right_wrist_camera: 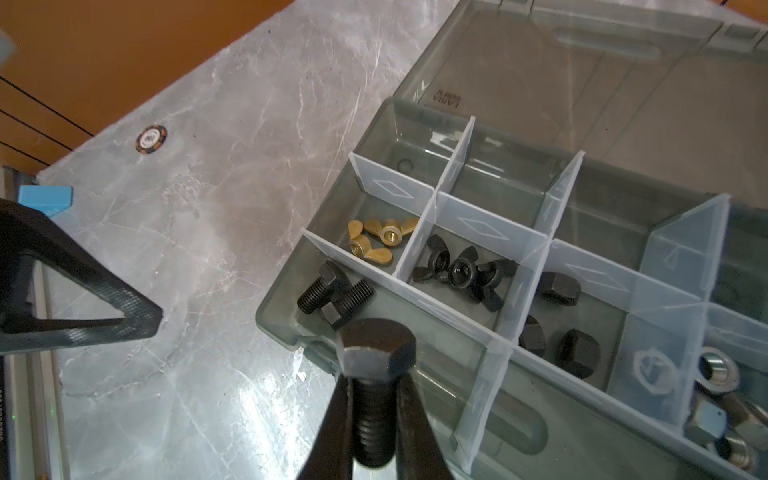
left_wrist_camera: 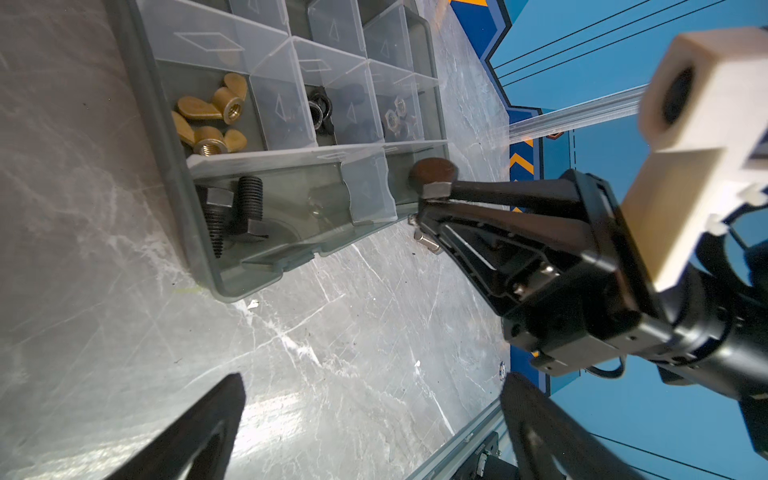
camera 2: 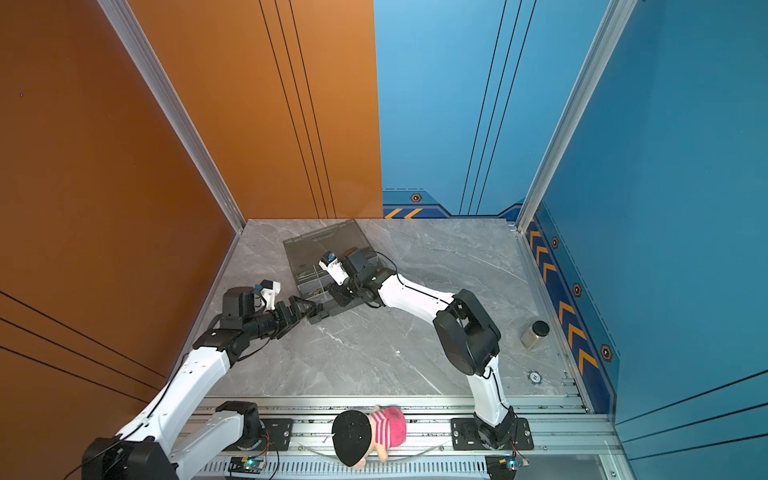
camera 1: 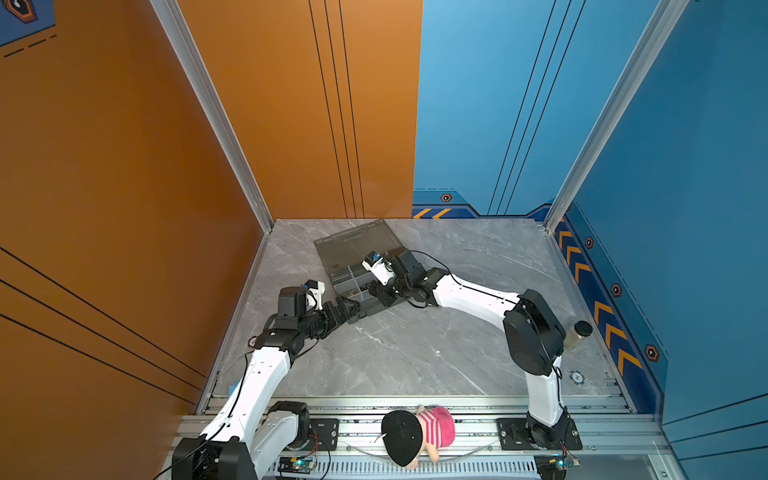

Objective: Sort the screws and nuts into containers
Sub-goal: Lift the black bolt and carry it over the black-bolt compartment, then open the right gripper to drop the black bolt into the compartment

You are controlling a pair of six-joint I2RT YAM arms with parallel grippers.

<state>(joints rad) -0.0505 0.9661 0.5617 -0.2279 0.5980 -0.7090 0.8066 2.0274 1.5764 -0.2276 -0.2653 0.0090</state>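
Two black bolts (right_wrist_camera: pixel 326 289) in cell (right_wrist_camera: pixel 453 361); third bolt (right_wrist_camera: pixel 376 349) pinched by right claw (right_wrist_camera: pixel 375 399); left claw (left_wrist_camera: pixel 374 378) wide, empty.

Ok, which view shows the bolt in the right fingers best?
Right wrist: the black bolt fills the foreground, shank clamped between the fingers. Left wrist shows only its head. Both top views: too small to see.

Brass-coloured wing nuts (right_wrist_camera: pixel 384 237), black bolts (right_wrist_camera: pixel 332 293), smoky grey case (right_wrist_camera: pixel 275 318), grey white-veined table (right_wrist_camera: pixel 208 216), pink-striped doll (camera 1: pixel 436 424)
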